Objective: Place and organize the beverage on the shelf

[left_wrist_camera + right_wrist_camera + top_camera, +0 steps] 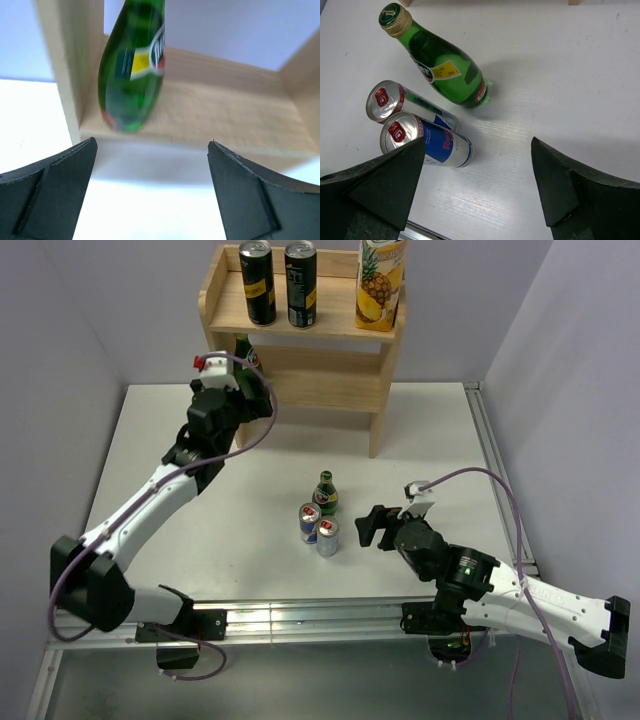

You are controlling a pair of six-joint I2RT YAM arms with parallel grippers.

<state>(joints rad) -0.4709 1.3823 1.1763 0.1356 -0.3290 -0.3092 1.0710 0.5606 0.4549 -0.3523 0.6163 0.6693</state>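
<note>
Your left gripper (152,145) is gaping wide before a green bottle (132,75) sitting on the lower tier of the shelf (225,115); your right gripper (477,141) is hanging wide near the second bottle (445,72) and slim cans (427,142).

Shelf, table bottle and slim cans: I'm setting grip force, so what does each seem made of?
Shelf: pale wood, matte, apparently unvarnished; grain lines show. Green bottle: probably glass, glossy and translucent, with a gold cap that looks metal. Slim cans: likely aluminium, with shiny silver tops and pull tabs.
</note>
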